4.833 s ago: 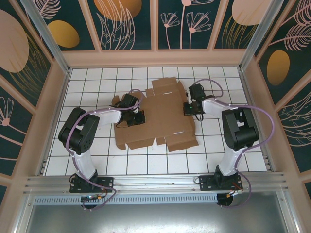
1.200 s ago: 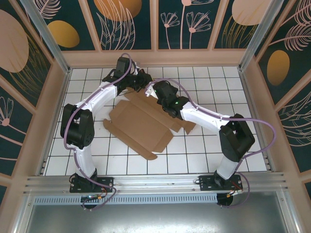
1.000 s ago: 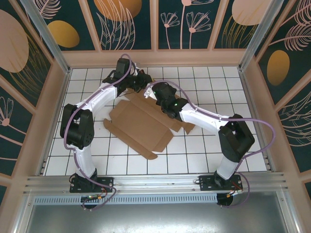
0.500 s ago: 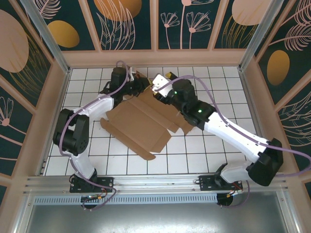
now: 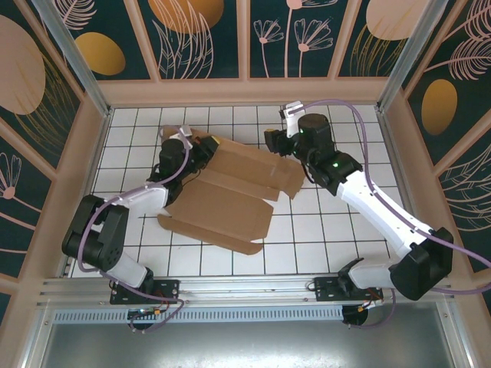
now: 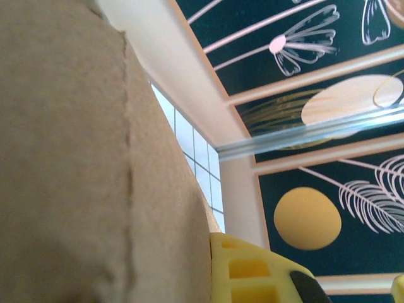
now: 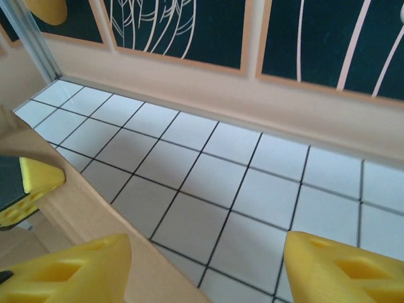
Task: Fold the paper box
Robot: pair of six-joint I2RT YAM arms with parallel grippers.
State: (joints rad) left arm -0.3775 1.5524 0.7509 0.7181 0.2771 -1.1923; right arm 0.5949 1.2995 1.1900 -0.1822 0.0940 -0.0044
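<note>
The paper box (image 5: pixel 230 195) is a brown cardboard sheet aslant on the white tiles, its far side lifted, with a fold line across it. My left gripper (image 5: pixel 199 148) is at the sheet's far left corner, shut on the cardboard. In the left wrist view the paper box (image 6: pixel 76 158) presses against a yellow finger (image 6: pixel 252 271). My right gripper (image 5: pixel 271 142) hovers by the sheet's far right edge. It is open: in the right wrist view bare tiles show across the gripper (image 7: pixel 205 265), and the cardboard edge (image 7: pixel 95 221) runs past the left finger (image 7: pixel 63 271).
The tiled floor (image 5: pixel 345 222) is walled by peach ledges and dark floral panels (image 5: pixel 245 46). The back ledge (image 7: pixel 265 107) runs close behind the right gripper. Aluminium posts (image 5: pixel 69 54) stand at the far corners. Open tiles lie to the right of and in front of the sheet.
The right gripper has pulled back to the right, off the sheet's far edge, and stands open. The left gripper has drawn back and to the left, and the sheet has shifted with it.
</note>
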